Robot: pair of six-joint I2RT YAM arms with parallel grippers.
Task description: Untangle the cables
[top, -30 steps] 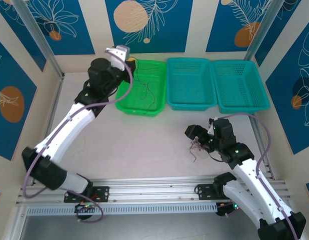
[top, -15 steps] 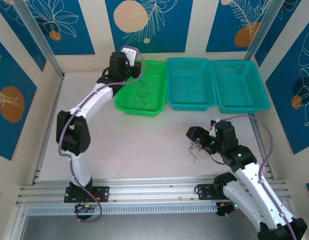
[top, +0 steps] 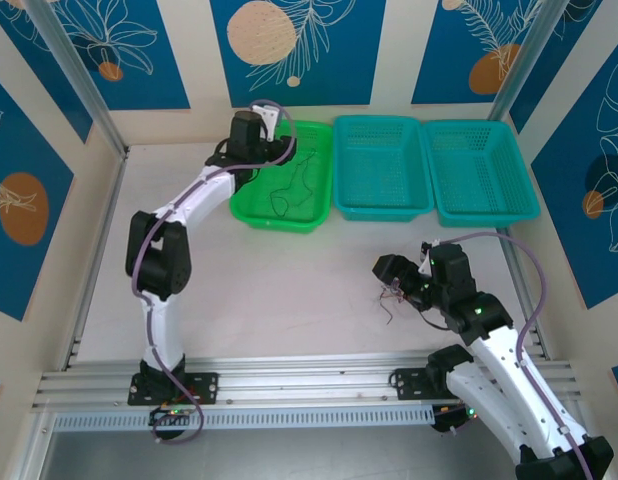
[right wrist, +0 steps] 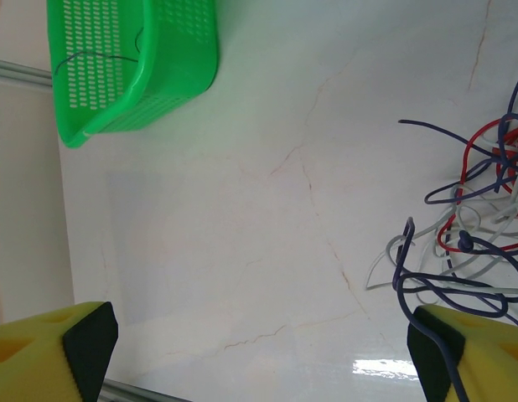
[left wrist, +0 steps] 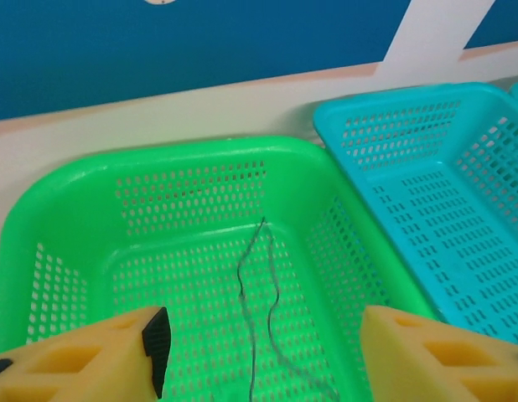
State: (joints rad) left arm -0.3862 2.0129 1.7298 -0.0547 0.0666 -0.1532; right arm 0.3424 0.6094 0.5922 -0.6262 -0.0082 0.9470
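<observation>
Marble tabletop (top: 289, 290): we saw left gripper (left wrist: 259, 335) wide at green basket (left wrist: 158, 151); right gripper (right wrist: 259, 335) wide, well away from it — cd snag several tangled cables (right wrist: 477, 218).

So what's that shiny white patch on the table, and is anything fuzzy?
Right wrist view: that patch is light glaring off the glossy table, beside the tangled cables. Left wrist view: the yellow fingers look a bit soft, so near the lens, while the black cable in the green basket looks crisp. Top view: even light, faint shadows.
</observation>
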